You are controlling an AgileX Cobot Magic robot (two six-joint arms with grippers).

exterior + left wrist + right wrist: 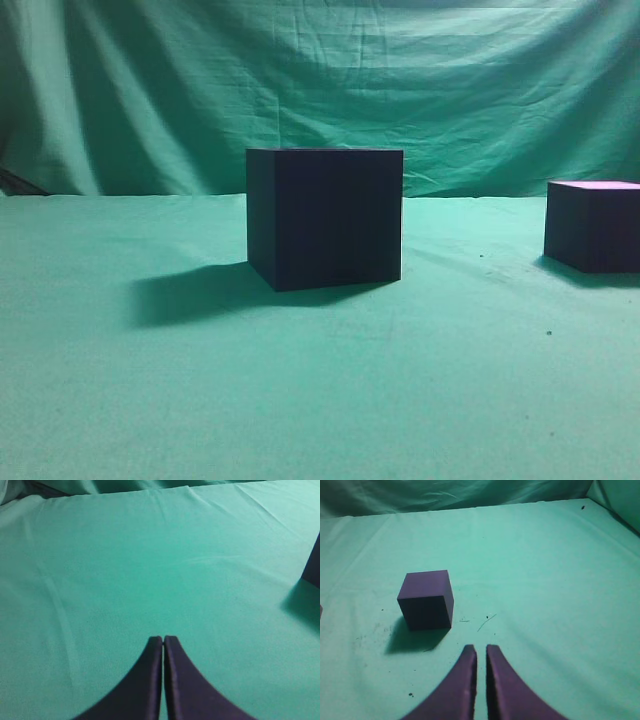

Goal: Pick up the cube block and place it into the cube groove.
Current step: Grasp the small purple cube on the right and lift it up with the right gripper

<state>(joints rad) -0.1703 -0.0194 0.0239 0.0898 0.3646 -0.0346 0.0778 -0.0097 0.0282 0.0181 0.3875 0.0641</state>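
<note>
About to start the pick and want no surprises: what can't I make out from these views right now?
- Cube groove: exterior view sits at object height, so its top and any opening are hidden.
- Cube block: right side cut off by the exterior frame edge.
- Left wrist view: only a dark corner at the right edge; unidentifiable.
- Neither arm appears in the exterior view.

Small purple cube block upright, well right of near-black cube groove.
</note>
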